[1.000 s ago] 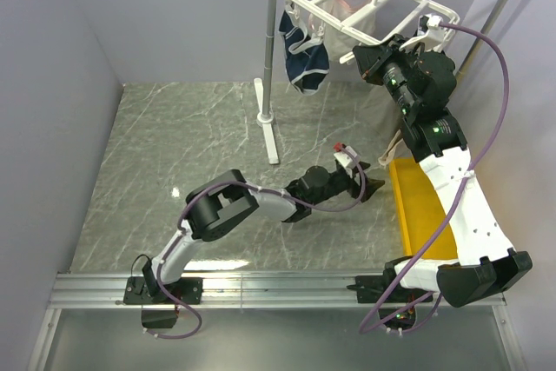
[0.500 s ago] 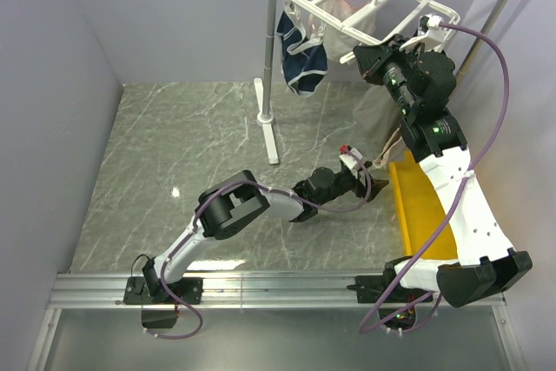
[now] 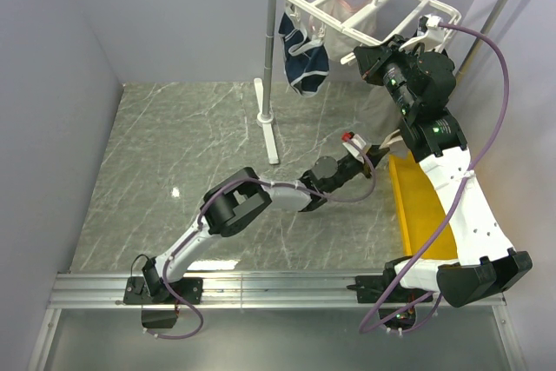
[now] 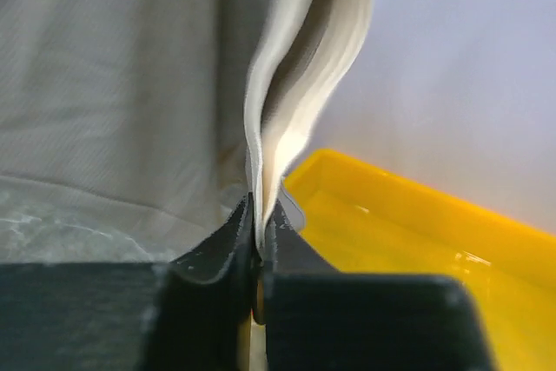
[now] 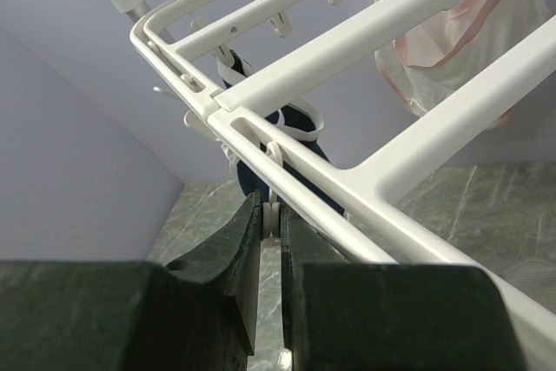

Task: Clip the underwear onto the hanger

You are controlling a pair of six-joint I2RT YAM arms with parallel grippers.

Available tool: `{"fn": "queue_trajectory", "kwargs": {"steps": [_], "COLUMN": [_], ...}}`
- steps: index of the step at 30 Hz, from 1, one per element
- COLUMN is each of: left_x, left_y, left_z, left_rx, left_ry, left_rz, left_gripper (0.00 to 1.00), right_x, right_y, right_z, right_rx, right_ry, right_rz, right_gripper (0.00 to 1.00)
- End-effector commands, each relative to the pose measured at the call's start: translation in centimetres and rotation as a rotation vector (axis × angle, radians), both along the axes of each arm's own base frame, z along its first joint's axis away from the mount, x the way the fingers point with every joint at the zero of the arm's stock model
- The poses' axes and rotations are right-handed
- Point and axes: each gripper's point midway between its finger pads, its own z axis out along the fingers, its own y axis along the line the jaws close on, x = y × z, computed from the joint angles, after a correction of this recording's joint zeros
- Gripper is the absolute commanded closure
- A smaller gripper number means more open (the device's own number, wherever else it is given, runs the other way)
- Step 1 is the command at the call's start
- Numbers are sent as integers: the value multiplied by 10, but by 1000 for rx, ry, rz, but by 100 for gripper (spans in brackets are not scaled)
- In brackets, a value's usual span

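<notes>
my left fingers (image 4: 247, 234) are shut tight on the underwear (image 4: 113, 84). they pinch the lower edge of its lighter beige waistband (image 4: 300, 84), which stands up from between the tips as a folded strip. the taupe fabric spreads out to the left of that strip and fills the upper left of the left wrist view. just to the right of the pinch sits a yellow tray (image 4: 391, 223), its near rim close beside the waistband.

from above, my left arm reaches across the marbled desk (image 3: 174, 145) toward its right side. the underwear (image 3: 380, 119) rises there from the fingers, between the yellow tray and the foot of the grey pole stand (image 3: 269, 58), close against my right arm. i cannot tell what its upper end hangs from.

my right fingers (image 5: 254, 234) are up at the hanger (image 5: 417, 23), closed almost together. a small white clip (image 5: 272, 215) dangling under one of its crossbars is squeezed between them. the white bars of the hanger run diagonally across the right wrist view. a pair of navy briefs (image 5: 300, 119) hangs below the bars, and a white garment with pink trim (image 5: 443, 41) hangs at the far side.

in the top view the hanger (image 3: 339, 6) hangs tilted from the stand's top rail.
</notes>
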Motion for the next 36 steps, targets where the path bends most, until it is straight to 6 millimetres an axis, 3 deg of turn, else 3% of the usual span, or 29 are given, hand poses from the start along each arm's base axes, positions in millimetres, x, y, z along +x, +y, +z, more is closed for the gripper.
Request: {"fn": "queue_trajectory", "kwargs": {"steps": [1,3,4,7,11,14,18,26,31,36], "left_x": [3,6,4,3,2,22,32,64,81,74], "left_y": [6,13,17,29,55,78,92,89,72,64], "left_z": [27,27,36,29,37,40,46,82,74,69], "left_rx": [-65,-60,-67,-25,42,103,155,171,229,187], "left_ry": [-71,-77,-93,-102,-125,-138,-189,-286,-312,-277], "left_rz": [0,7,-2,-38,-105,-118,-153,-180,-219,-318], "left_gripper": [100,100,100,100,100,99,98,98,97,91], "right_x": [-5,-4,-3,-3,-3,-2,-1,7,9,11], "right_y": [-7,-7,-7,-8,-8,-6,-4,1,1,1], "right_z": [26,22,21,20,20,16,14,14,11,9], "right_rx": [6,7,4,-2,-9,-8,-2,12,9,5], "right_ry": [-68,-60,-58,-62,-70,-67,-64,-50,-43,-38], "right_rz": [-23,-22,-23,-31,-28,-20,-13,0,-2,-3], "right_gripper": [100,100,100,100,100,100,100,100,100,100]}}
